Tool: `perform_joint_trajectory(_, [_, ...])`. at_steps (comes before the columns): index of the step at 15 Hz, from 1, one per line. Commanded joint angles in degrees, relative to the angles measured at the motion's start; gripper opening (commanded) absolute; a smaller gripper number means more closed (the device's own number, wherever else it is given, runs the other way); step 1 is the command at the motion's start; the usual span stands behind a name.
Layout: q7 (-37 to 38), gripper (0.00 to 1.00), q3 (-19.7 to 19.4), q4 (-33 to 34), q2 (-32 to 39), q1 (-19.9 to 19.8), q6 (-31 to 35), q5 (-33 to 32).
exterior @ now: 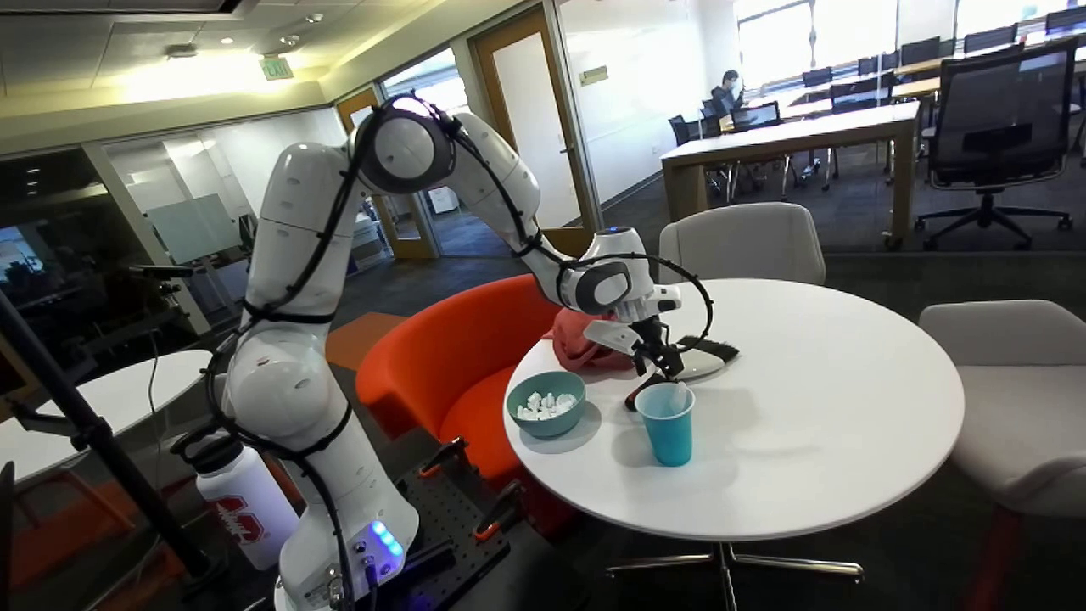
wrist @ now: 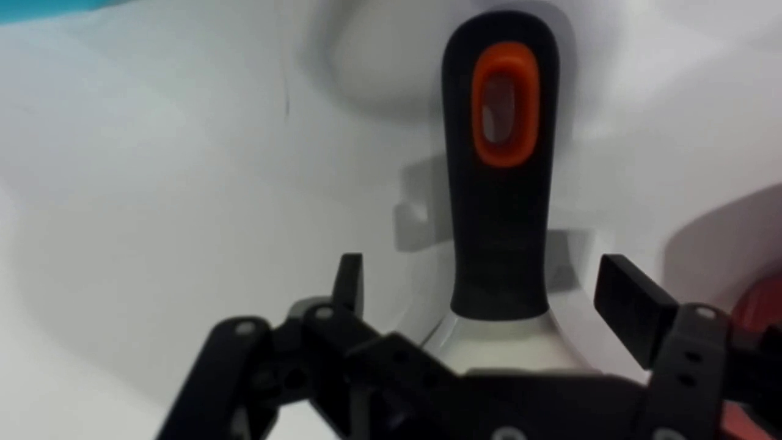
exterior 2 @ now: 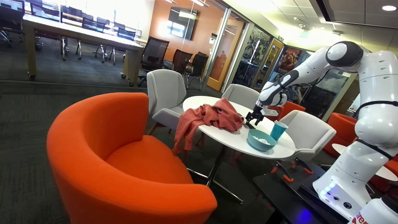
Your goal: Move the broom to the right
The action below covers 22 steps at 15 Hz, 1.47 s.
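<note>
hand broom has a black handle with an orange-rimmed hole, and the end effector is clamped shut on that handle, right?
Not clamped shut: the wrist view shows the end effector open, its fingers apart on either side of the black handle. The rest is right.

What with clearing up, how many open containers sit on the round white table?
2: round teal bowl near the edge of the table, tapered blue cup beside it. Crumpled coral cloth might hide more.
</note>
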Motion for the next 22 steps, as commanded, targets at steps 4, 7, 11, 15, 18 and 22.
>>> perform_joint_trajectory(4, [-3.2,0.42,1.3,2.3,2.2,-1.5,0.6,1.0])
perform_joint_trajectory(7, [-3.6,0.18,1.9,2.7,2.6,-2.0,0.4,1.2])
perform_joint_trajectory(11, [-2.4,0.14,0.9,1.8,0.7,-1.0,0.1,0.8])
perform_joint_trajectory(15, [-0.1,0.14,1.4,1.8,-2.8,-2.3,-0.7,5.2])
perform_joint_trajectory(18, [1.1,0.14,0.7,3.6,-4.3,-3.3,-1.3,8.4])
perform_joint_trajectory(22, [4.9,0.14,-1.8,6.4,-4.2,-3.8,-1.2,10.4])
